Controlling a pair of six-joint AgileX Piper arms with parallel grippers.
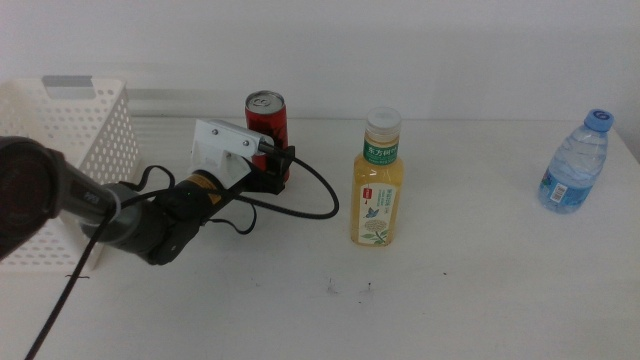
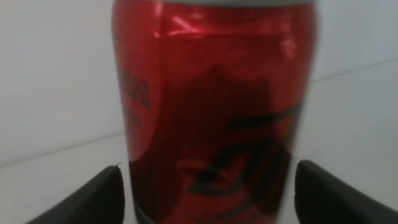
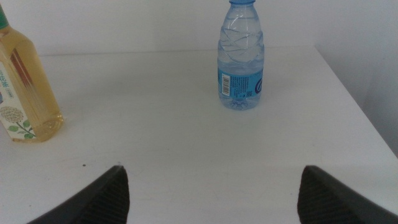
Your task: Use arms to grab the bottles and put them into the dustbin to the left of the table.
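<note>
1. The left pincer [image 1: 283, 165] is at the red can [image 1: 267, 132], jaws spread to either side of it; in the left wrist view the can [image 2: 214, 106] fills the gap between the two dark jaws with a sliver of space on each side, so the pincer is open around the can and not yet clamping it.
2. The approach is low and level, with the jaws about the can's lower half. I judge this is meant to take it near its base, so it lifts without tipping.
3. The can stands upright on the worktop [image 1: 450, 300], near the far edge and nearest of the three containers to the white basket [image 1: 60, 150] on the left, which may be why it is taken first.
4. The yellow tea bottle [image 1: 378, 180] stands upright near the middle, well apart from the can.
5. The clear water bottle [image 1: 577, 162] stands far to the right.
6. The right pincer [image 3: 211, 196] waits outside the middle view, jaws open and holding nothing, facing the water bottle [image 3: 241, 59], probably its own target.
</note>
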